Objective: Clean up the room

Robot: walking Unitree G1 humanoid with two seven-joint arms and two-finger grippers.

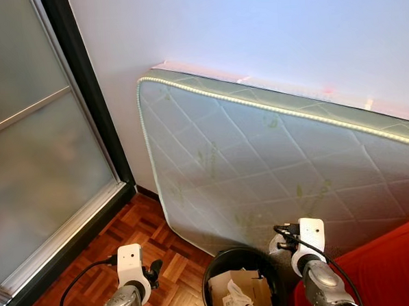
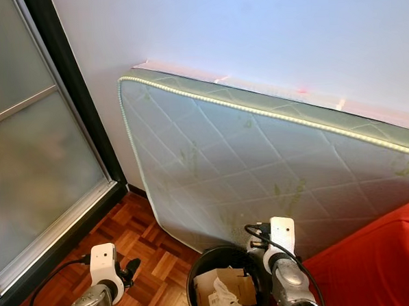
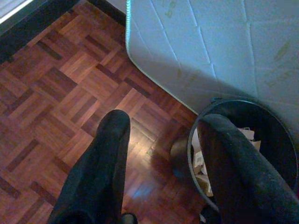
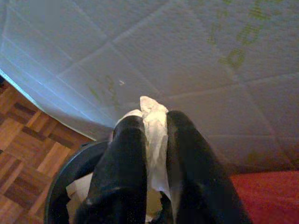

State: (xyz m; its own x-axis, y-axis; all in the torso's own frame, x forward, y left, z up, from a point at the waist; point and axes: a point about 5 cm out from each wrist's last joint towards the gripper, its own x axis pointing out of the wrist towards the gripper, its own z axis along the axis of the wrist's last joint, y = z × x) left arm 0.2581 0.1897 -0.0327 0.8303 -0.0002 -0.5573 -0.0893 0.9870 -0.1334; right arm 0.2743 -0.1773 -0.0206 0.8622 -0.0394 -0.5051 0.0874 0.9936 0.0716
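Observation:
A round black trash bin (image 1: 214, 265) stands on the parquet floor, holding a cardboard piece (image 1: 233, 283) and crumpled white paper (image 1: 238, 298). My right gripper (image 4: 149, 123) is above the bin's far rim, shut on a crumpled white tissue (image 4: 154, 126) that sticks out between its fingers. In the left eye view the right wrist (image 1: 307, 247) hangs over the bin's right side. My left gripper (image 3: 161, 123) is open and holds nothing, above the floor to the left of the bin (image 3: 243, 140).
A quilted white mattress (image 1: 274, 170) leans against the wall behind the bin. A frosted sliding door with a dark frame (image 1: 85, 97) runs along the left. Red fabric (image 1: 389, 267) covers the lower right. Bare parquet (image 1: 147, 231) lies between door and bin.

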